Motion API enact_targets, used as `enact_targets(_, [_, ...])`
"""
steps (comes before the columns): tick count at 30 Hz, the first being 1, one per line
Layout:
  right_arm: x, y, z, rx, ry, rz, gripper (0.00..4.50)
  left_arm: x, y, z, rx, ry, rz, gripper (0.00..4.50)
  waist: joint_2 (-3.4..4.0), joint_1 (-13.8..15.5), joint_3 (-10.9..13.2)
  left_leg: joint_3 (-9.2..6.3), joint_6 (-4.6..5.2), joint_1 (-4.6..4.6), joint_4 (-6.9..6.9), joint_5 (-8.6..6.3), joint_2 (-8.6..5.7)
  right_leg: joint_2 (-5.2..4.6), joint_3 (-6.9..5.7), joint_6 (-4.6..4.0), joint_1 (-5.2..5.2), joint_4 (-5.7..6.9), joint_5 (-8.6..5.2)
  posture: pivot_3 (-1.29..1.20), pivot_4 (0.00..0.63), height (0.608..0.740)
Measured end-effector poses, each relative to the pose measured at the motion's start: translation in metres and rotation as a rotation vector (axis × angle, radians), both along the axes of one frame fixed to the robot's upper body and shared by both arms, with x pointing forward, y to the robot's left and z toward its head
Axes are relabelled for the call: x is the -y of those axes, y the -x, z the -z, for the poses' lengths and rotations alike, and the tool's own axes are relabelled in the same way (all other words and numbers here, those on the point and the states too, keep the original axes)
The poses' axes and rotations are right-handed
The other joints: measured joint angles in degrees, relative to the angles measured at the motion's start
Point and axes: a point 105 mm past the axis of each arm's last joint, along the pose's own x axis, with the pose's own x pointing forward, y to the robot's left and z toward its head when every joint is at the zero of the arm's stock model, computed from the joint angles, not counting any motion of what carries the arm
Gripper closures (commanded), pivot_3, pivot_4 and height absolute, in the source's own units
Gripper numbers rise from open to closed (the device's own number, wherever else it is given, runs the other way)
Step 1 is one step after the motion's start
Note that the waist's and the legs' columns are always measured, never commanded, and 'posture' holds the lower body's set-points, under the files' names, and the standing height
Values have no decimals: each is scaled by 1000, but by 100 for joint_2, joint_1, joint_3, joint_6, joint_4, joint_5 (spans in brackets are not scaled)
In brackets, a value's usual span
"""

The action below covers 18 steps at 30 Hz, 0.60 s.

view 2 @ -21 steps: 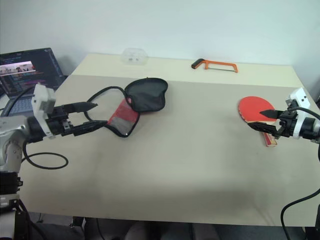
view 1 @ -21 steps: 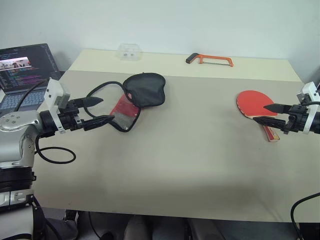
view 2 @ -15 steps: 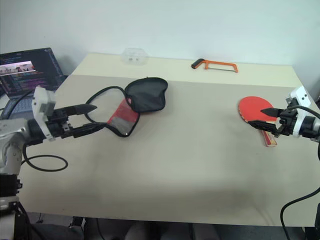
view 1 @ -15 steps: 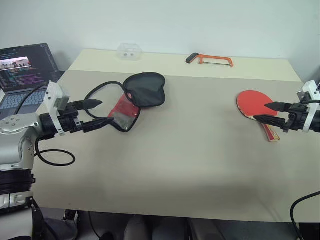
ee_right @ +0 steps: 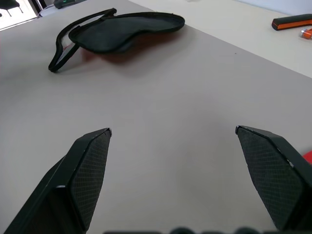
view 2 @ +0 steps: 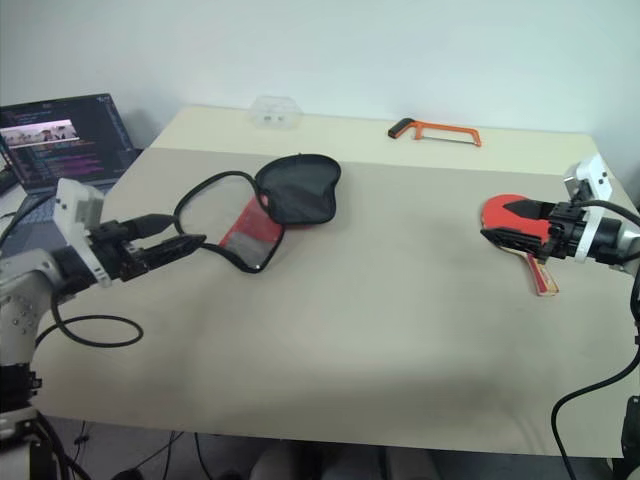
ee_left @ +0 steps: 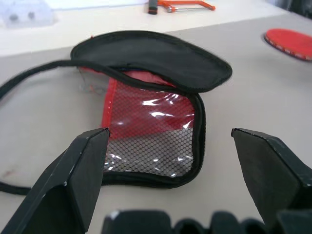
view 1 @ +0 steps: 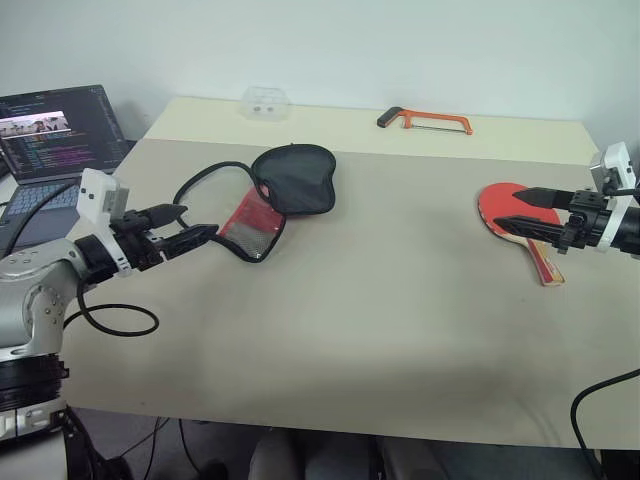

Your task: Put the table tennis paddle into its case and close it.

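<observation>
The table tennis paddle point(view 1: 503, 199) lies flat at the table's right side, red face up, its wooden handle point(view 1: 546, 268) pointing toward the near edge. My right gripper point(view 1: 507, 209) hovers open well above the table, with the paddle off to one side. The case point(view 1: 290, 180) lies at the left of the middle, its black flap folded back over the red side with the mesh pocket point(ee_left: 151, 141), its black cord loop point(view 1: 200, 185) trailing left. My left gripper point(view 1: 198, 220) stands open at the case's near left edge, with nothing between its fingers point(ee_left: 90, 165).
An orange-framed hacksaw point(view 1: 425, 120) and a clear plastic box point(view 1: 265, 100) lie at the table's far edge. An open laptop point(view 1: 55, 130) stands off the table's left side. A black cable point(view 1: 110, 320) loops beside my left arm.
My left gripper has drawn back a little from the case's edge. My right gripper has moved up and inward. Both stay open.
</observation>
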Motion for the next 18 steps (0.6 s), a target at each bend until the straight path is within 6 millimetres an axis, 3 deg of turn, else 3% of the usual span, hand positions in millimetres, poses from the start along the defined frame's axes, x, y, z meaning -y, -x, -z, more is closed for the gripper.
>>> enact_targets(5, [-13,2,-10,20,13,-50,0,-19,-7,9,-35,164,-233,149,2,-17,-1,-4,0,3,0,0,-2,0,3,0,2,1,0,0,150,740])
enact_targets(10, [-34,2,-14,32,12,-124,0,-3,-13,49,-156,218,-338,149,0,6,-1,-21,0,-1,5,0,-5,-2,-10,0,12,-1,0,0,150,740])
enact_targets(18, [-52,2,-12,36,-4,-169,0,7,-31,40,-145,271,-491,149,-1,65,-1,-38,-1,4,6,0,-17,-4,-14,0,37,-15,0,0,150,740])
